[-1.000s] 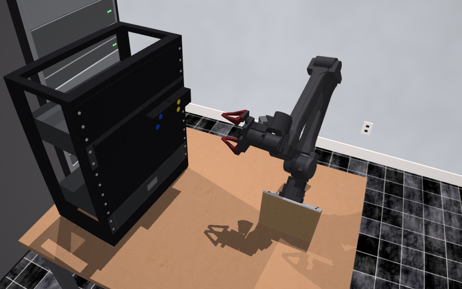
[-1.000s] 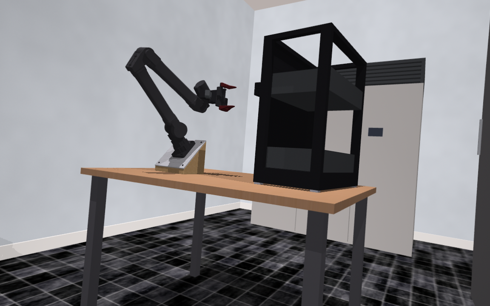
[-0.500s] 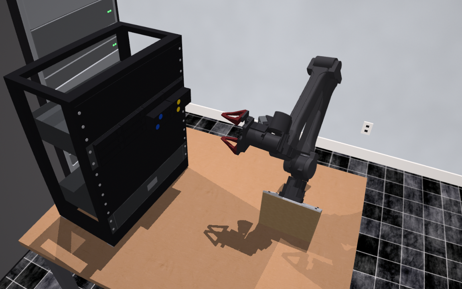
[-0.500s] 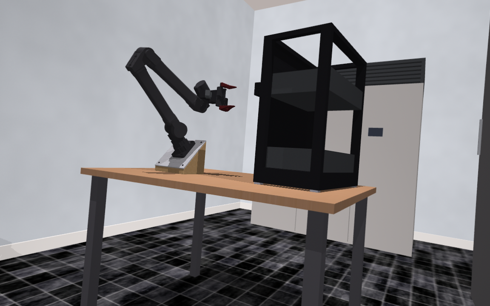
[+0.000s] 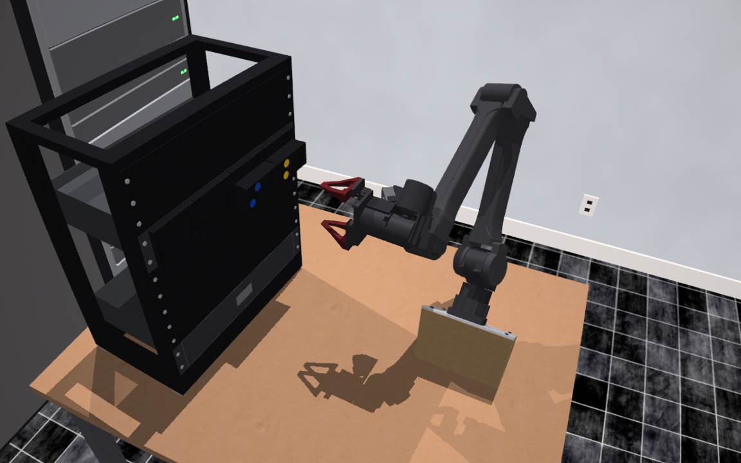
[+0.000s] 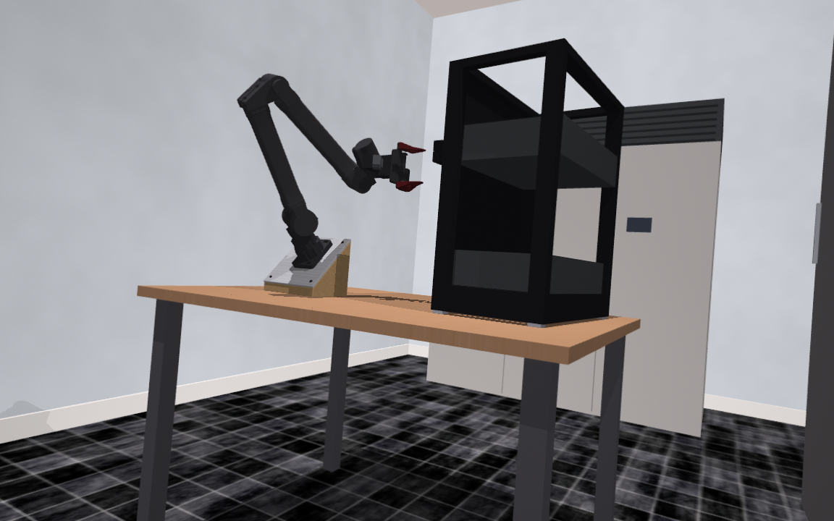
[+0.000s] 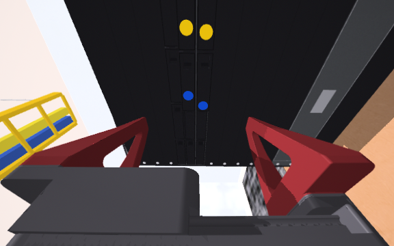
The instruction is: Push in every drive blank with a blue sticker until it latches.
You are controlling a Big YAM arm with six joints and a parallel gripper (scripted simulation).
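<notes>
A black open-frame rack (image 5: 160,213) stands on the wooden table, also seen from the side (image 6: 523,187). On its front a row of drive blanks sticks out. Two carry blue stickers (image 5: 255,194), also in the wrist view (image 7: 195,100). Two nearer the rack's right edge carry yellow stickers (image 5: 286,168), also in the wrist view (image 7: 195,29). My gripper (image 5: 336,214) (image 6: 410,167) with red fingers is open and empty. It hovers a short way in front of the rack's right edge, pointing at the blanks, apart from them (image 7: 197,137).
The arm's base sits on a wooden wedge (image 5: 465,342) near the table's right side. A grey cabinet (image 6: 653,259) stands behind the rack. A yellow and blue railing (image 7: 19,126) shows at the left of the wrist view.
</notes>
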